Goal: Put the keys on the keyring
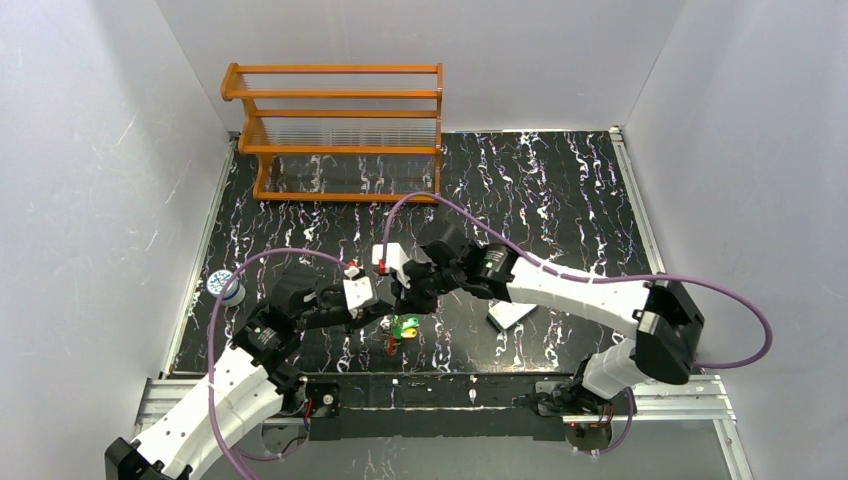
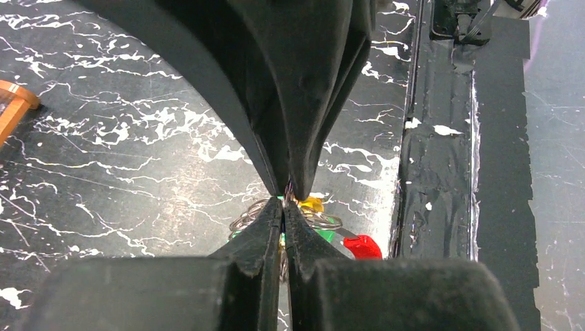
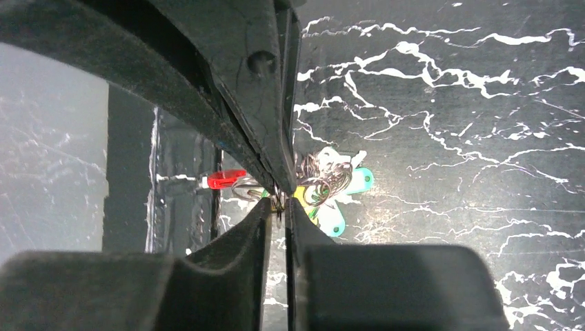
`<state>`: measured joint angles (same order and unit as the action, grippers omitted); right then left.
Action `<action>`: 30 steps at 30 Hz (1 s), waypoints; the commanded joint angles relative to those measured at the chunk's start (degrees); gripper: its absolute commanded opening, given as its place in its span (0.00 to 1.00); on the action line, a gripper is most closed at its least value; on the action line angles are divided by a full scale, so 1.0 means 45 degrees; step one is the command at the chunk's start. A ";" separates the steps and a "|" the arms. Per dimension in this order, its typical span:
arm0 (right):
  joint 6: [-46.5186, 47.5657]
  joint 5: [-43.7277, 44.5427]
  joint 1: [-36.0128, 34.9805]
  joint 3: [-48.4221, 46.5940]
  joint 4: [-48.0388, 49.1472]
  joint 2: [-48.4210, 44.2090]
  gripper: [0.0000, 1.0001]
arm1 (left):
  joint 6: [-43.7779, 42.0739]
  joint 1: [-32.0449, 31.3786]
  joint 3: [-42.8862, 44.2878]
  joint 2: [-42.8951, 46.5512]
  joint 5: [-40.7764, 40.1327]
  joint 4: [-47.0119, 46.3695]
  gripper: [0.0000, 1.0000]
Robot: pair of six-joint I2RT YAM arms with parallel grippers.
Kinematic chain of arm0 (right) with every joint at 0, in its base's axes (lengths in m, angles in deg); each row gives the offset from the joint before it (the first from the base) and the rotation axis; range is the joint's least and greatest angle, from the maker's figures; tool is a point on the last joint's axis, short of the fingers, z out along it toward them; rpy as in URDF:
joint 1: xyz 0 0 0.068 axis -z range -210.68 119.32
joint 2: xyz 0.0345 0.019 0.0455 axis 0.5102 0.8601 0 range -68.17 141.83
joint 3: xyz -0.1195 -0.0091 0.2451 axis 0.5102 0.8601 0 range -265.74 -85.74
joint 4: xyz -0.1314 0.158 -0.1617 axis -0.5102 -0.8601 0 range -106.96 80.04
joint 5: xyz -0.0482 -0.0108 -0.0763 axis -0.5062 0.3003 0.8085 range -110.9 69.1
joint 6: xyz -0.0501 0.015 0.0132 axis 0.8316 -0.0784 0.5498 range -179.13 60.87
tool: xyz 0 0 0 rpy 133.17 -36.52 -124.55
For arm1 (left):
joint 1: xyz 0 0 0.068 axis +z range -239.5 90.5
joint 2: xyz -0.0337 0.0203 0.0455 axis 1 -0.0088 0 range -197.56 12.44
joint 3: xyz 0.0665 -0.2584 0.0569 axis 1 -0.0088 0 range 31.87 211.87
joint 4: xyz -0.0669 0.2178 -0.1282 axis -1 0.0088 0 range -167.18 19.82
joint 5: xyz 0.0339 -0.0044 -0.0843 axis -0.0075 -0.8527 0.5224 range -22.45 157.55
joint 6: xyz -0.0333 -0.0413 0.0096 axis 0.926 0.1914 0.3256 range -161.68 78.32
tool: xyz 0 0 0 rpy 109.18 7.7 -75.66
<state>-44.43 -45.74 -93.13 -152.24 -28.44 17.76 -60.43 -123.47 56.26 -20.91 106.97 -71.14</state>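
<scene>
Two grippers: the left gripper (image 2: 285, 200) and the right gripper (image 3: 279, 201) are facing each other tip to tip over the near middle of the table (image 1: 560, 200).
left gripper: its matte black, tapering fingers are pressing together, pinching a strand of thin wire at the very tips.
right gripper: its fingers are opening slightly around a bit of the same wire.
keyring (image 2: 250, 215): thin silvery wire coils are bunching between both sets of tips.
keys (image 1: 404, 326): small pieces are clustering at the ring, with a glossy yellow head (image 2: 312, 203) and a green head (image 2: 325, 235); I cannot tell whether they are threaded on.
red tag (image 2: 362, 246): smooth plastic, sitting just beside the cluster.
teal tags (image 3: 345, 186): rounded, fanning out under the coils.
table: black, with white marble-like veins.
rack (image 1: 340, 120): orange wooden slats, standing at the far left.
card (image 1: 510, 313): flat white rectangle, lying near the right arm.
</scene>
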 commanded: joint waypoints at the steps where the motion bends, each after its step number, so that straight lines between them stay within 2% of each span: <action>1: -0.0563 0.0371 -0.0050 0.0949 0.2799 -0.1896 0.29 | -0.0387 -0.0086 0.0292 0.0723 0.0020 0.0366 0.00; 3: -0.0727 0.0738 -0.0053 0.1744 0.3879 -0.2603 0.40 | -0.0443 -0.0086 0.0268 0.1018 0.0022 0.0309 0.00; 7: -0.0986 0.1082 -0.0047 0.2992 0.5817 -0.3824 0.46 | -0.0427 -0.0086 0.0160 0.1602 0.0070 0.0112 0.00; 11: -0.1231 0.0528 -0.0052 0.3488 0.6784 -0.4071 0.51 | -0.0312 -0.0086 0.0005 0.2164 0.0248 -0.0206 0.00; 16: -0.1355 -0.0571 -0.0048 0.3271 0.6510 -0.3519 0.51 | -0.0156 -0.0086 -0.0215 0.2895 0.0324 -0.0641 0.00; 20: -0.1416 -0.0612 -0.0052 0.3185 0.6116 -0.3317 0.48 | -0.0108 -0.0086 -0.0334 0.3242 0.0196 -0.0794 0.00; 30: -0.1277 -0.0465 -0.0054 0.3225 0.5603 -0.3004 0.34 | -0.0109 -0.0086 -0.0262 0.3048 0.0316 -0.0757 0.00</action>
<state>-50.18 -46.99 -93.33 -137.22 -3.78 3.58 -61.04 -123.54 54.84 -7.03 107.13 -72.25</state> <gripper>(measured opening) 0.356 0.013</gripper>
